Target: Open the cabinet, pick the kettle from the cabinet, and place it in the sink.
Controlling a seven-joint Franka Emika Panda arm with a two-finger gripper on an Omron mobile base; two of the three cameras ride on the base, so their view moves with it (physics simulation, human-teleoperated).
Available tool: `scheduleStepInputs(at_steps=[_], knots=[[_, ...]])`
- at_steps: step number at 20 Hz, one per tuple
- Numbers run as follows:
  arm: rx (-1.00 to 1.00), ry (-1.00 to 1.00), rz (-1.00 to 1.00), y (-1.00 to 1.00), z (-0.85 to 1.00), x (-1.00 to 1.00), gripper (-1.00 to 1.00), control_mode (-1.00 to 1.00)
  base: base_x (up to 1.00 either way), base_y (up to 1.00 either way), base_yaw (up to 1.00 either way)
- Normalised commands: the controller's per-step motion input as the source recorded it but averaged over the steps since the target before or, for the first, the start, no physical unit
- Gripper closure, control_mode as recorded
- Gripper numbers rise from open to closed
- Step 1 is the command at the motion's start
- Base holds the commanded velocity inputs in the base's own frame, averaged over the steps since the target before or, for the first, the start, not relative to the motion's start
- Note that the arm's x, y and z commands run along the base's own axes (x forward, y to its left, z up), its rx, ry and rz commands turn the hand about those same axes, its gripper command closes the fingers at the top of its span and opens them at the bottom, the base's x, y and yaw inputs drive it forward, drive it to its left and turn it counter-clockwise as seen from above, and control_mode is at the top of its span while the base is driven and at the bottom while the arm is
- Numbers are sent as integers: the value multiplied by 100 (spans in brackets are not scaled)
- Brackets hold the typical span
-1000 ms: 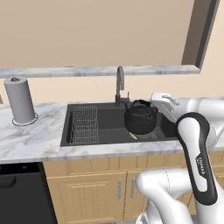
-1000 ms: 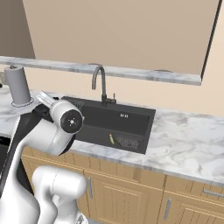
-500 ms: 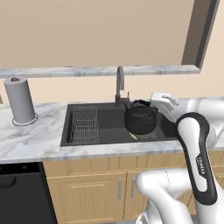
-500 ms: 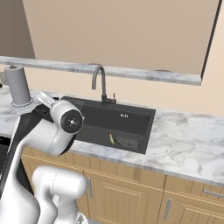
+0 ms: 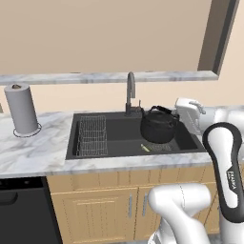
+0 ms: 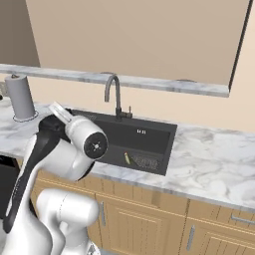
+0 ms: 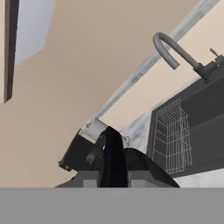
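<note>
My gripper (image 7: 113,180) is clamped on the arched handle of the kettle (image 5: 159,126), which hangs directly below my fingers. The kettle sits over the right half of the sink (image 5: 119,136), right of its faucet (image 5: 130,93) and wire rack (image 5: 91,136).

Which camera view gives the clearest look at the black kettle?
The left base view: the whole kettle shows there, upright in the right part of the sink. The hand view shows just its arched handle and upper body from close up. In the right base view the arm hides it.
</note>
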Motion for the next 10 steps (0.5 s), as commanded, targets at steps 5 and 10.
scheduleStepInputs(at_steps=[5, 10], knots=[[12, 1, 3, -22, 0, 0, 100, -100, 0, 0, 0], [0, 8, 4, -20, -2, 0, 100, -100, 0, 0, 0]])
